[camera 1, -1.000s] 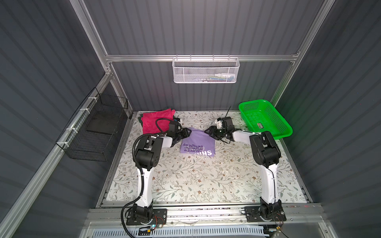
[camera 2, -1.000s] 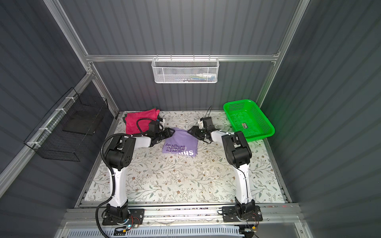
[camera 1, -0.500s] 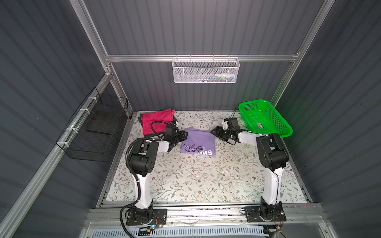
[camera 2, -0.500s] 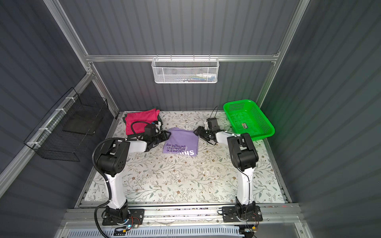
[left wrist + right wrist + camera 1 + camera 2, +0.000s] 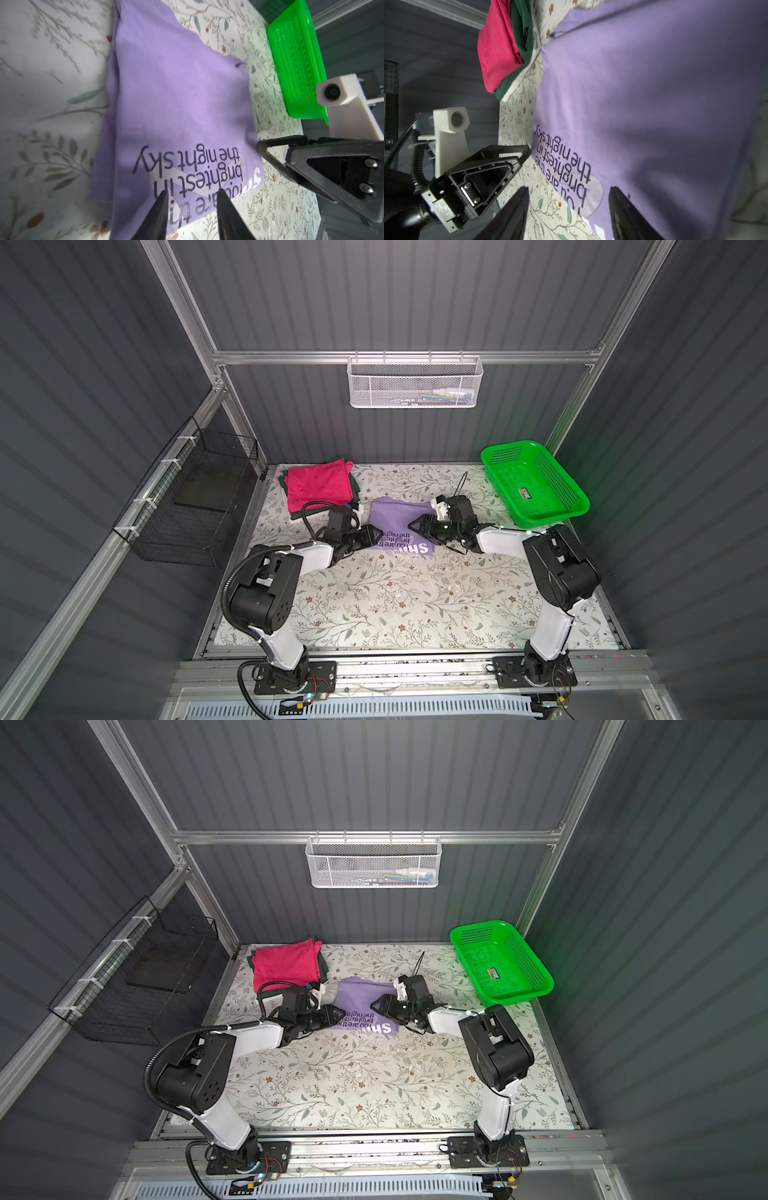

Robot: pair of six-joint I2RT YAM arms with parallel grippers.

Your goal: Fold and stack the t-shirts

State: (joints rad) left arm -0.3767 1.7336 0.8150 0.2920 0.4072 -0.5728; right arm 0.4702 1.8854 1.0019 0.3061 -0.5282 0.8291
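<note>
Lavender t-shirt [image 5: 394, 515], folded, lettering up

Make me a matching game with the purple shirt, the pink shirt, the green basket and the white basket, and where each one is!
Things
1. purple shirt
2. pink shirt
3. green basket
4. white basket

Places
A. hangs on the back wall
B. stands in the table's back right corner
C. lies between the left gripper and right gripper
D. lies on top of the green shirt

Pairs: 1-C, 2-D, 3-B, 4-A
</note>
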